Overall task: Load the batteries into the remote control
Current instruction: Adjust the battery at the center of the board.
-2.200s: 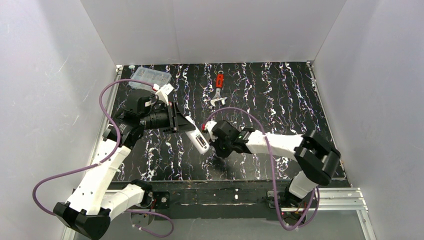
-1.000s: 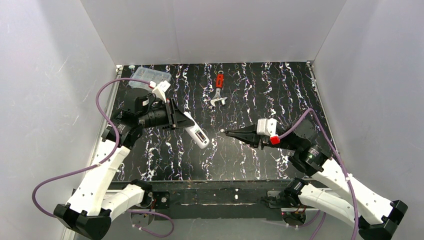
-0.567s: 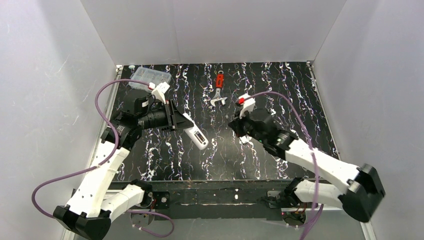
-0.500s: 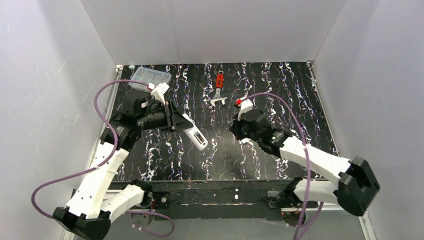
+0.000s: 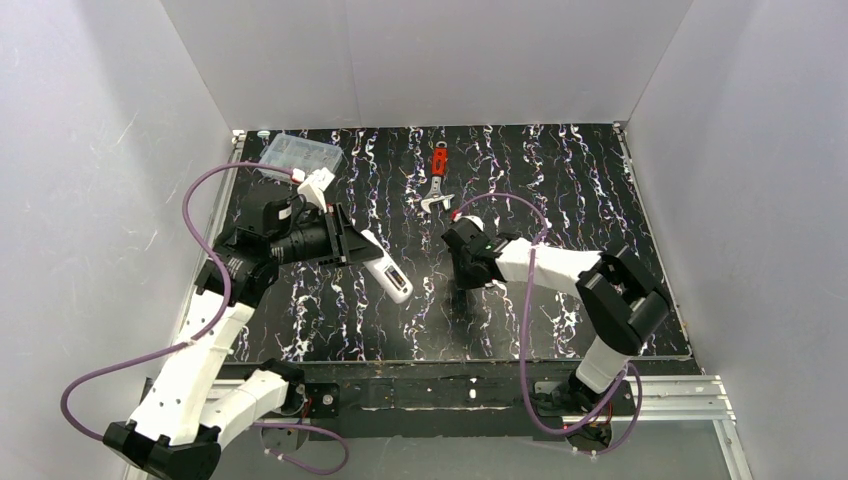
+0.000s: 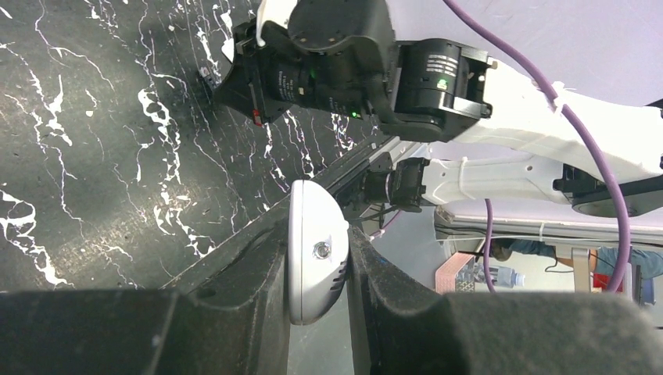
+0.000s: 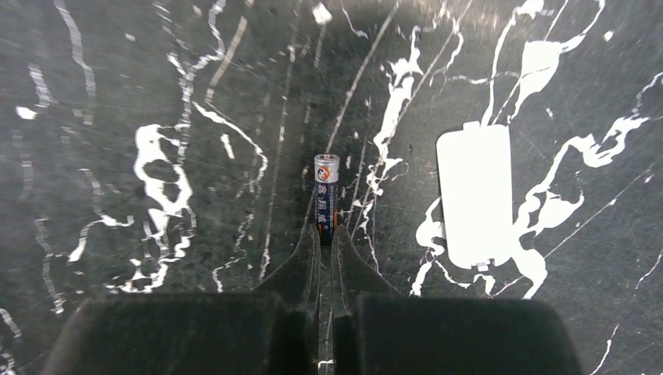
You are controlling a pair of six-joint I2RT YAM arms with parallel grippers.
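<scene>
The right gripper's (image 7: 326,237) jaws were pinched together on the lower end of a battery (image 7: 325,195), a slim dark cylinder with a silver cap pointing away from the fingers. Whether the battery touched the table (image 7: 117,94) could not be told. Just beside it, apart from it and on its right in the wrist view, a flat white cover plate (image 7: 475,197) lay on the black, white-veined surface.

The left gripper's (image 6: 317,234) jaws were clamped on the remote control (image 6: 315,269), its rounded white end sticking out between the two dark fingers (image 6: 258,258). From above, the remote hung tilted over the table left of centre, with the right arm's wrist (image 5: 470,252) near it and pointing down at the surface.

Toward the far edge, a red-handled wrench (image 5: 438,178) lay behind the right wrist, well apart from both grippers. A clear plastic box (image 5: 298,154) sat in the far left corner, behind the left arm. Nothing stood between the battery and the remote.
</scene>
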